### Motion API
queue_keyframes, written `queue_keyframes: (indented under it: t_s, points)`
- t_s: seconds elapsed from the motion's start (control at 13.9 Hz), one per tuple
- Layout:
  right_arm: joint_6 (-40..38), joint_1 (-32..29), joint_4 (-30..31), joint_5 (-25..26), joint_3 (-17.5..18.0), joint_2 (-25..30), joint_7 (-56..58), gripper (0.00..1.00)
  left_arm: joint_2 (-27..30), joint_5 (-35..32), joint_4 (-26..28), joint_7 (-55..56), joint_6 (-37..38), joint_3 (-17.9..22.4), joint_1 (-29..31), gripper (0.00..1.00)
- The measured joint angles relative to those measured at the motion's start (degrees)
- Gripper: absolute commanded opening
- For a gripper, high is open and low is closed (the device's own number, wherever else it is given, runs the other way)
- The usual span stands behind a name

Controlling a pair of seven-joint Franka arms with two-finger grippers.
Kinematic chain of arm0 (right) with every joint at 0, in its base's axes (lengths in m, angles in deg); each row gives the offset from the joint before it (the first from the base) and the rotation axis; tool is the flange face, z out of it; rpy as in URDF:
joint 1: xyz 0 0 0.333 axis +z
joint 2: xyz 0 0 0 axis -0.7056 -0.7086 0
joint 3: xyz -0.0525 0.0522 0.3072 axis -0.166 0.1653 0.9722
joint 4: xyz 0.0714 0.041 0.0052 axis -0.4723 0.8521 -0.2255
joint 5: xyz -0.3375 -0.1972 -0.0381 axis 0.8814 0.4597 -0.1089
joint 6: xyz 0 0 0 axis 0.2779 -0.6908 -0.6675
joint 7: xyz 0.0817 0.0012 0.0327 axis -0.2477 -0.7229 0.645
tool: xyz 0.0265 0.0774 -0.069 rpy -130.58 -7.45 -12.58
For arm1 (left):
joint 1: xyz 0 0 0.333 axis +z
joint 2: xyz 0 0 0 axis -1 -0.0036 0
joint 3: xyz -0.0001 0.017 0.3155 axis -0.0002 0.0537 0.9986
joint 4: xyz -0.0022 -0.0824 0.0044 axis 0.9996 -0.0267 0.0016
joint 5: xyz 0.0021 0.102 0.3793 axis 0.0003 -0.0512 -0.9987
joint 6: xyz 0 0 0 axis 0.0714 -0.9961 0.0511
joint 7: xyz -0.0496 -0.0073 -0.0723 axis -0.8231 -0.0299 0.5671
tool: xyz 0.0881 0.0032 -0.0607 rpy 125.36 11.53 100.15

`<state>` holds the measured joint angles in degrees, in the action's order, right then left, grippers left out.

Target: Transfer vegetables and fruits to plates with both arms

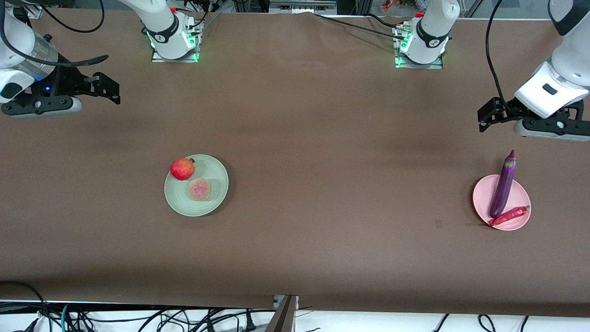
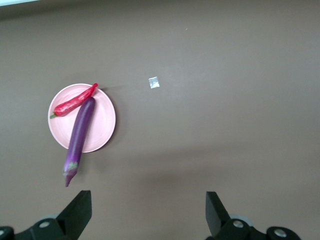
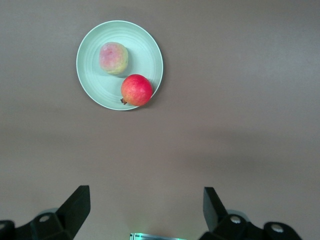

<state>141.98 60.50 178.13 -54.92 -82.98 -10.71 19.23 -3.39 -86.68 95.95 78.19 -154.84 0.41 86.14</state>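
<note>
Hanging empty, fingers apart: left pincer [image 1: 485,121] above bare tabletop [image 1: 322,138] near pink plate [image 1: 481,203]; right pincer [image 1: 113,91] likewise near green plate. Eggplant [image 1: 503,186], chili [image 1: 509,215] on pink; pomegranate [image 1: 182,168], pale fruit [image 1: 199,189] on green plate [image 1: 216,203]. Eggplant probably slippery, grip mid-body.

Lower left, a green plate [image 1: 216,196] holds both fruits [image 1: 182,168]; lower right, a pink plate [image 1: 481,203] holds eggplant [image 1: 503,184] and chili [image 1: 509,215].
</note>
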Motion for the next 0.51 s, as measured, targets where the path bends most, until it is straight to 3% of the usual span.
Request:
queue_keyframes:
  t_s: [0.14, 0.51]
  points:
    - [0.30, -3.24, -0.09, 0.00, 3.29, -0.36, 0.00, 1.00, -0.22, 1.07, -1.06, 0.00, -0.02, 0.00, 0.49, 1.00]
    - [0.76, -3.52, -2.06, -0.59, 4.35, -1.75, -0.05, 1.00, -0.24, 1.13, -1.60, 0.00, 0.73, 0.02, 1.77, 1.00]
